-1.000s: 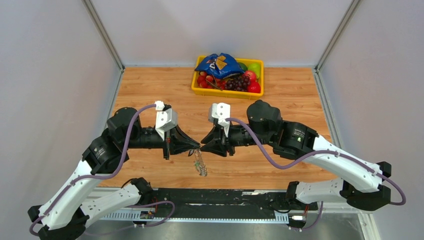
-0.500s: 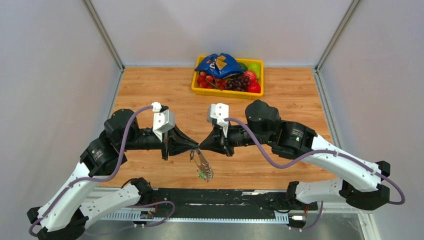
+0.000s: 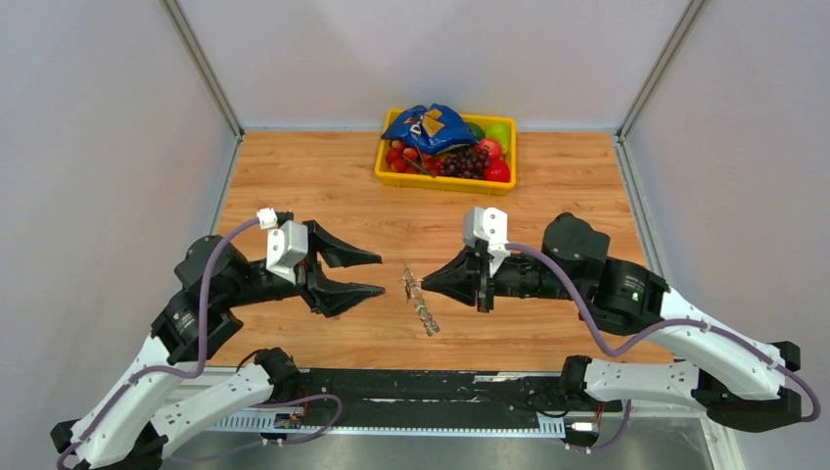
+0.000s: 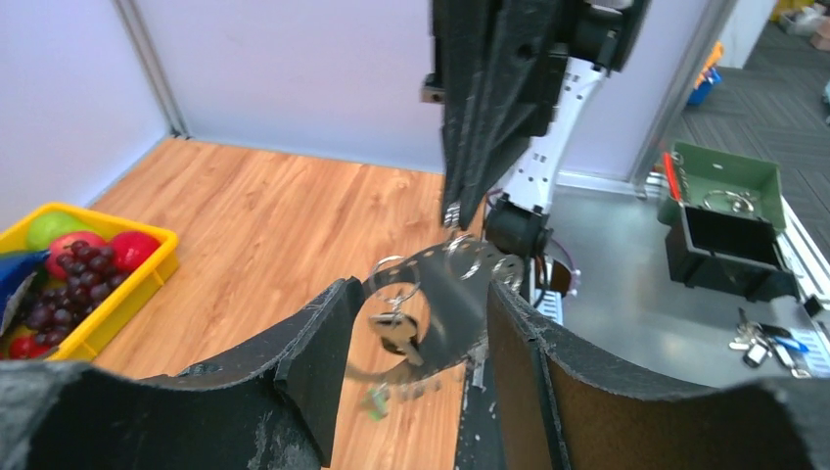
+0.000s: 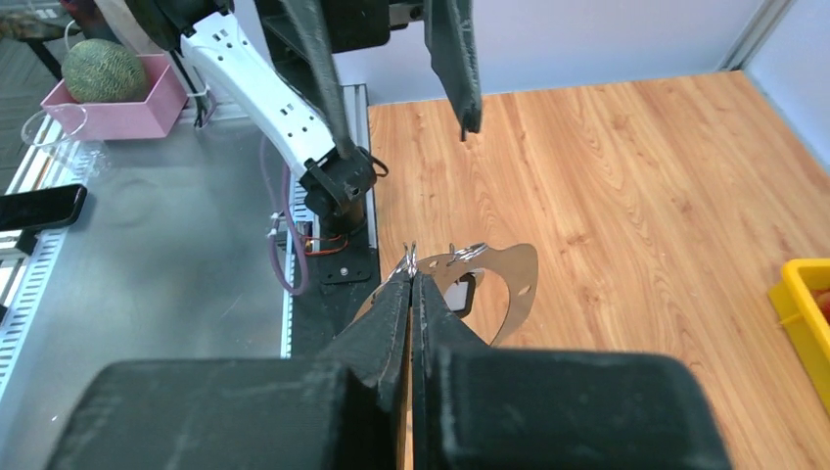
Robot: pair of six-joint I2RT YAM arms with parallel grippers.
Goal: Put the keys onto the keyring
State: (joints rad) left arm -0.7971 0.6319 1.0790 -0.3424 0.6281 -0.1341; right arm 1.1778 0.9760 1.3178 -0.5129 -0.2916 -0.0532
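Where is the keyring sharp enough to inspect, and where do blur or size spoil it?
Top external: evenly lit, but the keyring is tiny and its detail is lost. Left wrist: it looks soft, with a smeared green key below it. Right wrist: clearest view, the keyring held in the shut right gripper.

1 left claw (image 3: 382, 274), 1 right claw (image 3: 424, 283), 1 keyring (image 3: 421, 305), 1 yellow tray (image 3: 411, 180).

Shiny metal keyring (image 3: 419, 299) & matt wood tbl (image 3: 587, 176).
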